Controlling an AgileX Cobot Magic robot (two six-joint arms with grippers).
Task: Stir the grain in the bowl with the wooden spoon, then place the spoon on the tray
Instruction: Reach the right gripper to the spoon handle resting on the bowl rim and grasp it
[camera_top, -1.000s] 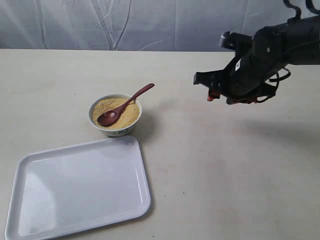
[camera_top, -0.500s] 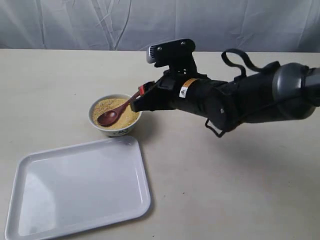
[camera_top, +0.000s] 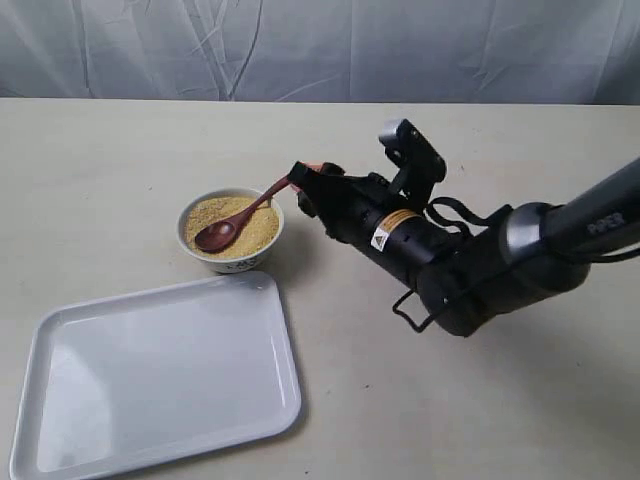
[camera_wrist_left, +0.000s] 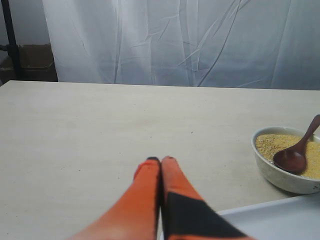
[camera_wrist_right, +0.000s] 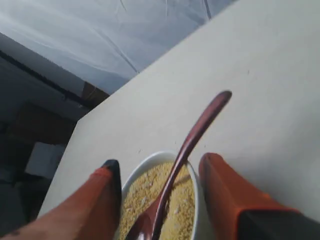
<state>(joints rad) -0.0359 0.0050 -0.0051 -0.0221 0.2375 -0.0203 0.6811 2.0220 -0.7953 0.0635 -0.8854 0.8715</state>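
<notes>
Resting in the bowl (camera_top: 232, 263), the wooden spoon (camera_top: 240, 218) was seen with its oval scoop sunk into the grain (camera_top: 255, 232) and its slim handle leaned over the rim, rising towards the right of the exterior view. The bowl was placed on the pale table (camera_top: 120, 150), just beyond the far right corner of the tray (camera_top: 150, 385). The tray was laid flat, and whether its rim touched the bowl could not be told.

The right gripper (camera_top: 303, 185) was held low at the free end of the handle, with its arm stretched in from the right. In the right wrist view the claw of this gripper (camera_wrist_right: 160, 165) was shown spread. One orange finger was set on each side of the handle, a gap was left to the wood on both sides, and nothing was pinched.

The left gripper (camera_wrist_left: 159, 161) was shown in the left wrist view with its two orange fingertips pressed together and nothing caught between them. It was held over the table, well apart from the bowl, and an edge of the tray was seen close beside it.
</notes>
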